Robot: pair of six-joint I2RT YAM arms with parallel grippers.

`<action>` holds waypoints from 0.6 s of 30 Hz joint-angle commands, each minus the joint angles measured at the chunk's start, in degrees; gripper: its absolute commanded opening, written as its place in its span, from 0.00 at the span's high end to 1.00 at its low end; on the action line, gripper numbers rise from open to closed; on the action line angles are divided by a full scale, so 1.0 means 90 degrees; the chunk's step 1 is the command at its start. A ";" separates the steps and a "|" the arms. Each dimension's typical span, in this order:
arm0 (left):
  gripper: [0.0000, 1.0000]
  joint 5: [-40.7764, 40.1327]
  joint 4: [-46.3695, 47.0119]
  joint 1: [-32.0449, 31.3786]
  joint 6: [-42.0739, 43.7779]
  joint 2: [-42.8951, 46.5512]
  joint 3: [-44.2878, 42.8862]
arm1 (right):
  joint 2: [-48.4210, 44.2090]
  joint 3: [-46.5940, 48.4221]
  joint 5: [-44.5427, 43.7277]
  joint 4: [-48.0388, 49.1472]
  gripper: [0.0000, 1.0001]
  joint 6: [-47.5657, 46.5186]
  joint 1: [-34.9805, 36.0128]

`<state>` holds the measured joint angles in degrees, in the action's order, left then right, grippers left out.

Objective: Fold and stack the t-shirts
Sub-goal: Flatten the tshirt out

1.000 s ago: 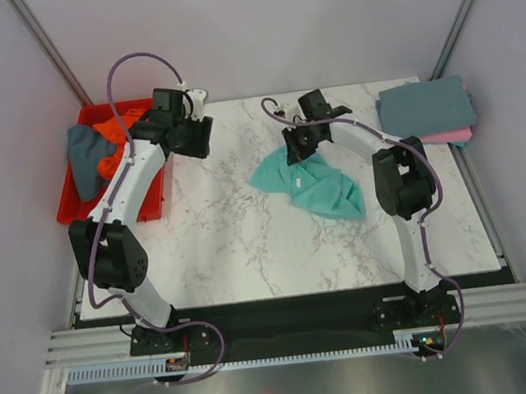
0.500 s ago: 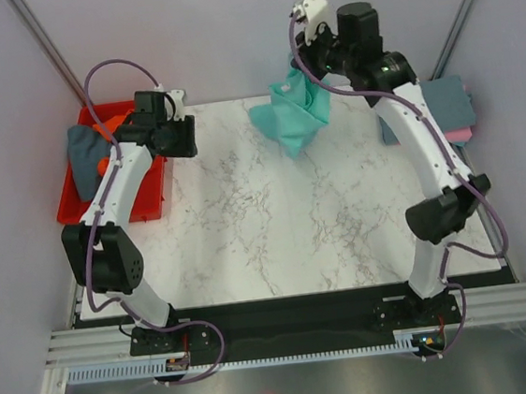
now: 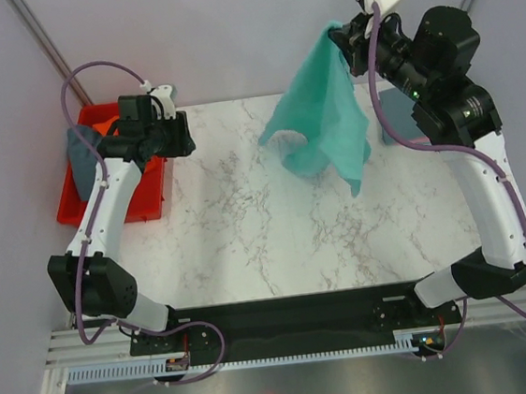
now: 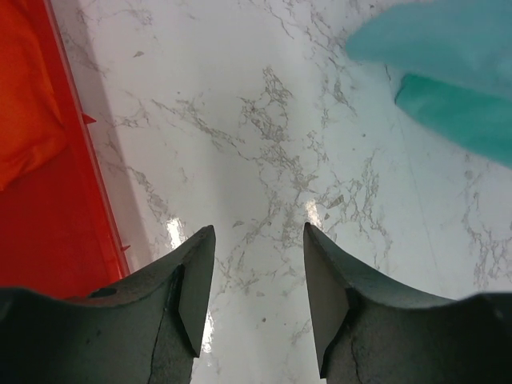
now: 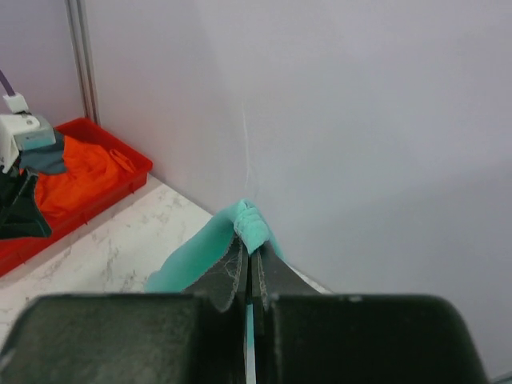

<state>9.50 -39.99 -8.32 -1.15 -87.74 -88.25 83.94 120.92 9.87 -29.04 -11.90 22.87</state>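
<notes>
My right gripper (image 3: 340, 36) is raised high above the back of the table, shut on a bunched edge of a teal t-shirt (image 3: 323, 120). The shirt hangs free below it and also shows in the right wrist view (image 5: 254, 226) and at the top right of the left wrist view (image 4: 448, 72). My left gripper (image 3: 179, 135) is open and empty, well above the marble table (image 3: 248, 236) beside the red bin (image 3: 146, 204). In its own view the fingers (image 4: 196, 280) frame bare marble. Folded grey and pink shirts (image 3: 396, 122) lie at the back right, largely hidden by my right arm.
The red bin holds an orange shirt (image 4: 28, 104) and a grey-blue shirt (image 3: 81, 150). Walls close in the back and both sides. A black strip runs along the table's near edge by the arm bases.
My right arm has lifted the teal shirt from the table high into the air and to the right, so it now hangs open. My left gripper has drifted slightly left toward the bin.
</notes>
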 commanded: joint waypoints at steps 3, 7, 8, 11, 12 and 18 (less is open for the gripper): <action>0.45 0.0478 0.0166 0.0045 -0.0244 0.0248 0.0050 | -0.0254 -0.1148 -0.0188 0.0023 1.00 -0.0307 -0.0022; 0.46 0.0488 0.0059 0.0055 -0.0088 0.0159 -0.0155 | 0.0057 -0.1356 -0.0453 0.0024 1.00 0.0480 -0.0032; 0.46 0.0478 0.0049 0.0055 -0.0010 0.0169 -0.0233 | 0.0077 -0.1462 -0.0162 0.0033 1.00 0.0637 -0.0041; 0.46 0.0352 0.0009 0.0055 0.0205 0.0160 -0.0215 | 0.0252 -0.1609 0.0818 0.0276 1.00 0.1038 0.0114; 0.46 0.0351 -0.0010 0.0055 0.0322 0.0140 -0.0195 | 0.0514 -0.1581 0.0595 0.0325 1.00 0.1078 0.0144; 0.46 0.0926 -0.0176 0.0074 0.0382 0.0189 0.0069 | 0.2251 -0.0897 -0.0675 0.0628 1.00 -0.0063 -0.0235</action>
<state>13.69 -40.71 -7.97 0.21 -87.18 -88.07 97.03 109.95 9.82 -27.42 -7.66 23.66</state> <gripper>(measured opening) 0.541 0.013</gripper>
